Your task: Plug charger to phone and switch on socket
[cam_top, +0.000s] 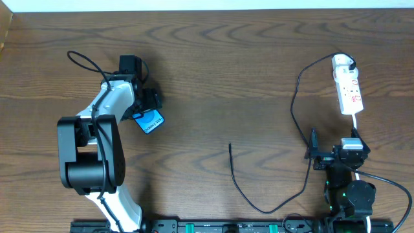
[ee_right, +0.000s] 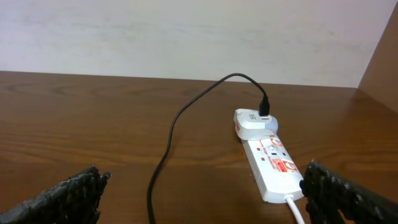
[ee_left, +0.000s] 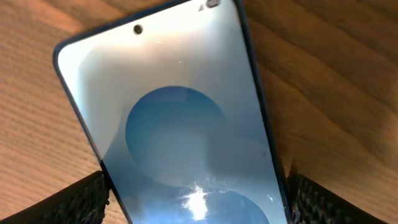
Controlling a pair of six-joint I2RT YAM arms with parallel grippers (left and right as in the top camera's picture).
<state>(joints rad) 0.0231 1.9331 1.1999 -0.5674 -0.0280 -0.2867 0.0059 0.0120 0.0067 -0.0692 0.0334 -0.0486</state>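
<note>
The phone (ee_left: 180,112) lies screen up on the wooden table, blue with a darker circle pattern. My left gripper (ee_left: 196,199) is open and straddles its middle, one of its fingers (ee_left: 81,202) on each side, close to the edges. In the overhead view the left gripper (cam_top: 147,110) hides most of the phone (cam_top: 154,122). The white socket (cam_top: 349,90) lies at the far right with the charger's white adapter (cam_top: 341,63) plugged in. The black charger cable (cam_top: 294,110) loops down to its free tip (cam_top: 229,145). My right gripper (cam_top: 339,152) is open, facing the socket (ee_right: 270,168).
A pale wall (ee_right: 186,31) runs along the table's far edge. A black rail (cam_top: 226,226) with equipment lines the front edge. The socket's white lead (cam_top: 355,126) runs down to the right arm. Bare wood lies between the phone and the cable tip.
</note>
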